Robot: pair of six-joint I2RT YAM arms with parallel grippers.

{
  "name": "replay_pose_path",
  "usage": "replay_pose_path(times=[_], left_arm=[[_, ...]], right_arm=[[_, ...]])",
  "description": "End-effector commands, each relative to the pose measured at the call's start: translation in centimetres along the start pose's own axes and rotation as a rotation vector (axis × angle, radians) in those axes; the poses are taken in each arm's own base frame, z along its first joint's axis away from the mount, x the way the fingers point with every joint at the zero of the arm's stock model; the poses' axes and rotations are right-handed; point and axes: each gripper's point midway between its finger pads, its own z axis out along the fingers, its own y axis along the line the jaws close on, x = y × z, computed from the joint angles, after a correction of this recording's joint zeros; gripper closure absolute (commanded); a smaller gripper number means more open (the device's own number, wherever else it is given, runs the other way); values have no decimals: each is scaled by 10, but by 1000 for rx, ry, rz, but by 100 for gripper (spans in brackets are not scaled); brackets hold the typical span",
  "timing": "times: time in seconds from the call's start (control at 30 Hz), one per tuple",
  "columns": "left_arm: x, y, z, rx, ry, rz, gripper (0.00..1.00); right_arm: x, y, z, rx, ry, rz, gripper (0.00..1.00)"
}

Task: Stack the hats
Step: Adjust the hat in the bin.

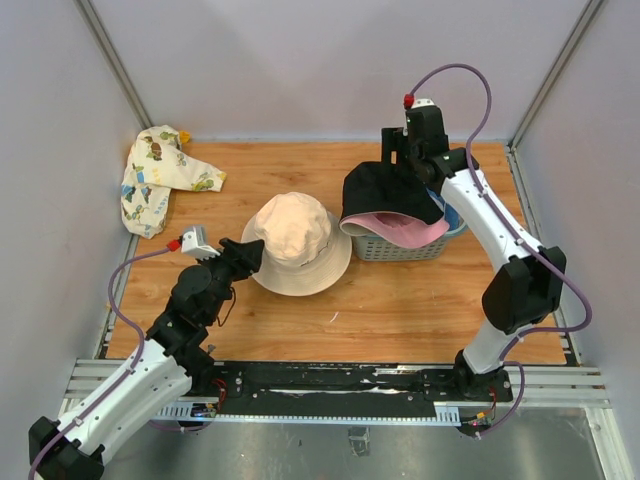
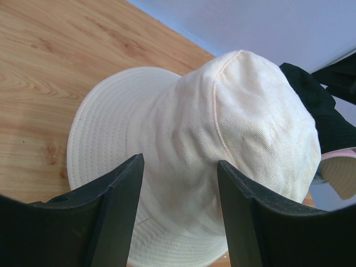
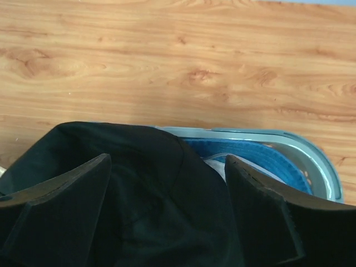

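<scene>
Left gripper (image 1: 250, 255), jaws apart, at crown of cream hat (image 1: 295, 245) mid-table. Right gripper (image 1: 405, 165), jaws wide, over black hat (image 1: 385, 190) with pink underside (image 1: 400, 232) atop basket (image 1: 400, 250). Risks: lopsided hat sliding off basket rim; shallow pinch dropping cream hat.

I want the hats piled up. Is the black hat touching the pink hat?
There is no separate pink hat. The top view shows one black hat, whose own brim shows its pink underside.
</scene>
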Motion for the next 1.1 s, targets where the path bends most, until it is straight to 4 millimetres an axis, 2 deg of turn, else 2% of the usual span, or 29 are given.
replay_pose_path(times=[0.0, 0.07, 0.2, 0.3, 0.33, 0.47, 0.77, 0.87, 1.07], left_arm=[[-9, -8, 1, 22, -20, 9, 40], [-7, -6, 1, 20, -19, 8, 40], [-6, -5, 1, 17, -15, 10, 40], [-5, -4, 1, 14, -16, 8, 40], [-4, -3, 1, 14, -14, 7, 40], [-3, -4, 1, 16, -11, 4, 40], [-3, -6, 1, 26, -7, -6, 40], [-2, -7, 2, 29, -3, -8, 40], [1, -10, 4, 38, 15, -9, 40]], right_arm=[[15, 2, 6, -49, 60, 47, 20], [22, 5, 11, -72, 77, 56, 32], [32, 9, 16, -107, 109, 79, 70], [34, 9, 14, -118, 108, 88, 94], [32, 9, 12, -120, 99, 89, 99], [13, 7, -3, -126, 37, 86, 100], [-60, 2, -76, -157, -212, 96, 100], [-72, 0, -96, -159, -259, 98, 100], [-97, -5, -117, -151, -340, 98, 100]])
